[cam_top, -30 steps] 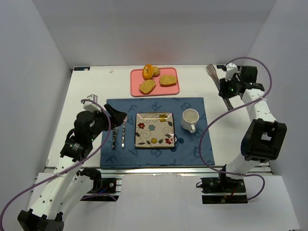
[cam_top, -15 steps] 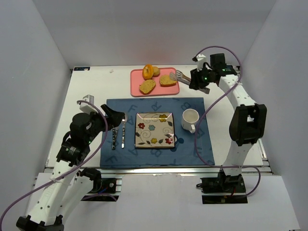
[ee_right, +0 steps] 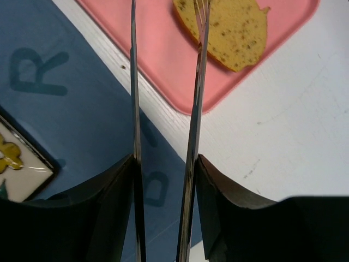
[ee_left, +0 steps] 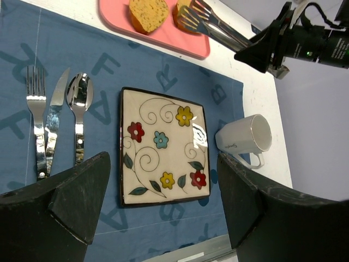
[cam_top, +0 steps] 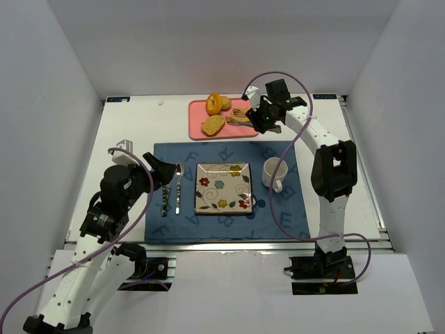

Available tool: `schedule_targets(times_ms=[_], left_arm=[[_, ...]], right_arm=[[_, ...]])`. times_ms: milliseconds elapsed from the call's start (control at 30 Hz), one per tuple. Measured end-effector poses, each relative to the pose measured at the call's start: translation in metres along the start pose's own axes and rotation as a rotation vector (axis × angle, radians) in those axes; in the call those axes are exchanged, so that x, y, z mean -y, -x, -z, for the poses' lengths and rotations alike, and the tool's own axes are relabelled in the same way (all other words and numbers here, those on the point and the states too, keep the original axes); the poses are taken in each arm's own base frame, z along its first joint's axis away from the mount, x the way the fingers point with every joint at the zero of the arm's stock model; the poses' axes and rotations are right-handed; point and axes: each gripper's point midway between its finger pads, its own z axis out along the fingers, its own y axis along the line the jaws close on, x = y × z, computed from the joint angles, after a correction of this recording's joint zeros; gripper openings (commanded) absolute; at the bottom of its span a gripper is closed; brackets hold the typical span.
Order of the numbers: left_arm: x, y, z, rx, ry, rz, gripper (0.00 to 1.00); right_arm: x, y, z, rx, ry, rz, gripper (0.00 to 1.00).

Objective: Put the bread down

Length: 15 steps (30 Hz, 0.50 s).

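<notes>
Over pink tray [cam_top: 196,115], right claw [ee_right: 163,164] clamped on tongs [ee_right: 194,109] above bread [ee_right: 234,27], left claw [ee_left: 163,164] apart

Blue placemat [ee_left: 71,43] bears large printed letters — R, B.

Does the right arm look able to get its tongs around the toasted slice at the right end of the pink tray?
Probably yes. The right hand holds the tongs open, one tip over the slice, the other beside it above the tray. Nothing lies between them.
</notes>
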Motion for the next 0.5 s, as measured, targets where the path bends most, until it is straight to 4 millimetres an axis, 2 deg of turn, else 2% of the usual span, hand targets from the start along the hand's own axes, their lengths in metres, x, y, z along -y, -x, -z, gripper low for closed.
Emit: schedule_targets(times_ms=[267, 500], left_arm=[[-0.001, 0.003, 0.000, 0.014, 0.010, 0.010, 0.88], [-0.003, 0.000, -0.004, 0.000, 0.022, 0.009, 0.88]], right_arm=[[0.022, -0.010, -0.001, -0.055, -0.108, 0.084, 0.51], [0.024, -0.008, -0.010, -0.070, -0.145, 0.140, 0.51]])
